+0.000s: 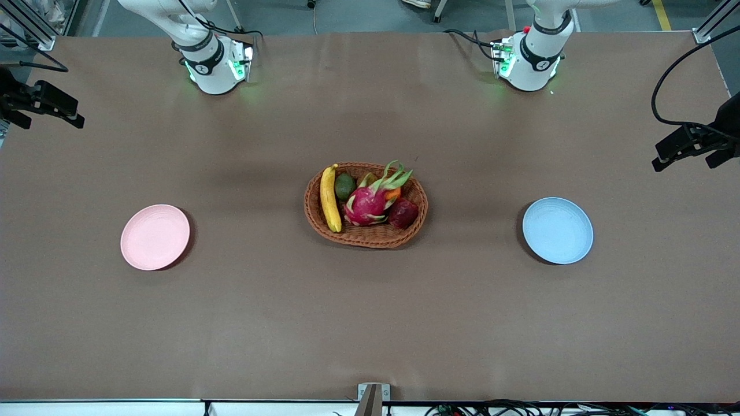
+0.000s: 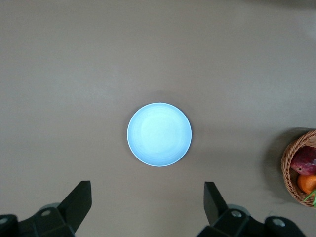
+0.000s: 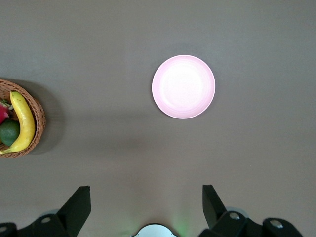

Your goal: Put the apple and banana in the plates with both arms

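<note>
Down in the basket [image 1: 365, 233] at the middle of the worktop [image 1: 370, 323] lie both fruits we want. The banana [image 1: 329, 198] rests along the rim at the right arm's end, beside the avocado [image 1: 345, 186]. The apple [image 1: 403, 213] sits at the left arm's end, pressed against the dragon fruit [image 1: 368, 202], with something orange just beside it. Neither fruit has been lifted yet, and both plates are bare: the pink plate [image 1: 155, 237] toward the right arm's end, the blue plate [image 1: 557, 230] toward the left arm's end, each well apart from the basket.

We judge the apple the riskier pick. It is crowded against the dragon fruit and the basket wall, so a finger could land on a neighbour, nudge the apple deeper, or drag the light basket along. The banana hugs the rim, so one finger may catch the wicker. Both arms reaching into one basket could also meet.

High over the blue plate, the left gripper [image 2: 148, 202] hovers with its fingers [image 2: 79, 200] spread wide, holding and touching nothing. Likewise the right gripper [image 3: 145, 206] hangs over the worktop beside the pink plate, fingers [image 3: 78, 206] wide apart and empty.
</note>
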Motion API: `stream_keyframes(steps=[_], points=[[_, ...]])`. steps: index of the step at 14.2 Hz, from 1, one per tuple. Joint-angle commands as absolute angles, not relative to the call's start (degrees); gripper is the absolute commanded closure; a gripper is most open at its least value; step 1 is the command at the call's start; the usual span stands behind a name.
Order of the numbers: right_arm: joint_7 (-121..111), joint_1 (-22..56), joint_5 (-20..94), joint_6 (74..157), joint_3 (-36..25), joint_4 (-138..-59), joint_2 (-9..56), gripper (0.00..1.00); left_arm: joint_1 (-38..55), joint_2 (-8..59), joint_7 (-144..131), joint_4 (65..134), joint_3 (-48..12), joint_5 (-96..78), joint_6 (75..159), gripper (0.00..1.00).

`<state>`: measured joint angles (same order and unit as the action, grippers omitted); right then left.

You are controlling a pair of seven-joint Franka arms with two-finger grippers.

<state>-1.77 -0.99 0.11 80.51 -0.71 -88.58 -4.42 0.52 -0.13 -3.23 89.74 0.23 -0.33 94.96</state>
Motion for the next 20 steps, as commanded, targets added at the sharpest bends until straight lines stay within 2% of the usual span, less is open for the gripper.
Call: stream_keyframes(steps=[1, 8, 11, 14, 17, 20], points=[[-2.29, -1.76, 0.79, 81.47, -0.18, -90.18, -6.33, 0.00, 0.79, 0.00, -2.37, 88.77, 0.53, -1.32, 94.22, 0.00], [-1.93, -2.02, 0.36, 80.95, -0.26, -88.42, -5.19, 0.00, 0.88, 0.17, -2.90, 88.68, 0.53, -1.67, 94.13, 0.00], [-2.28, -2.19, -0.18, 82.78, -0.26, -88.33, 0.15, 0.00, 1.93, 1.22, -2.90, 89.29, -0.43, -2.11, 93.96, 0.00], [-2.46, -2.11, -0.09, 85.60, -0.26, -88.59, 6.41, 0.00, 2.37, 5.70, -5.08, 89.12, -4.46, -4.82, 93.96, 0.00], [5.92, 0.60, 0.79, 88.05, 0.00, -91.31, 6.77, 0.00, 2.98, 11.32, -12.98, 89.03, -10.79, -5.01, 95.53, 0.00], [20.24, 7.09, 3.51, 95.33, 0.09, -98.85, 6.59, 0.00, 7.71, 15.19, -22.20, 88.95, -11.87, -4.66, 99.39, 0.00]])
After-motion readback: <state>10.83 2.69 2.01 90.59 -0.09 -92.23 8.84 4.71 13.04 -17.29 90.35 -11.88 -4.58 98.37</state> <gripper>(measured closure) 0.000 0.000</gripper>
